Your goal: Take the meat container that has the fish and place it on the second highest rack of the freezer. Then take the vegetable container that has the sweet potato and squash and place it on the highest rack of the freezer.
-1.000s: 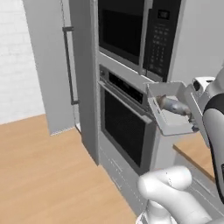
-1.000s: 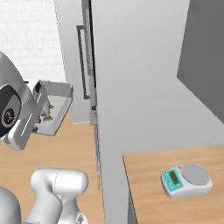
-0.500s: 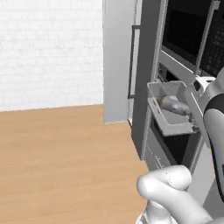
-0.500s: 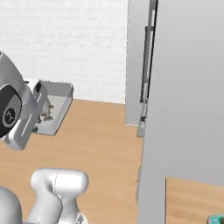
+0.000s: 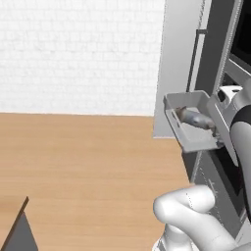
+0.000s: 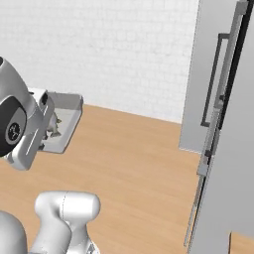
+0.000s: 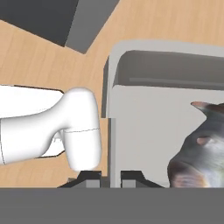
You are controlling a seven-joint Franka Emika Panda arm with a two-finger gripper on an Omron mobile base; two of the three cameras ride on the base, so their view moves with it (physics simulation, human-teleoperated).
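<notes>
In the left base view the arm rises at 4 o'clock, its wrist bent to carry the meat container (image 5: 192, 123) in mid-air with the fish (image 5: 196, 118) inside, the freezer (image 5: 182, 63) just behind. In the right base view the container (image 6: 62, 121) hangs at 9 o'clock beside the hand. In the hand view the gripper (image 7: 110, 178) at 6 o'clock has its 2 fingertips clamped on the container's (image 7: 144, 127) rim, the fish (image 7: 199, 151) at 4 o'clock.
</notes>
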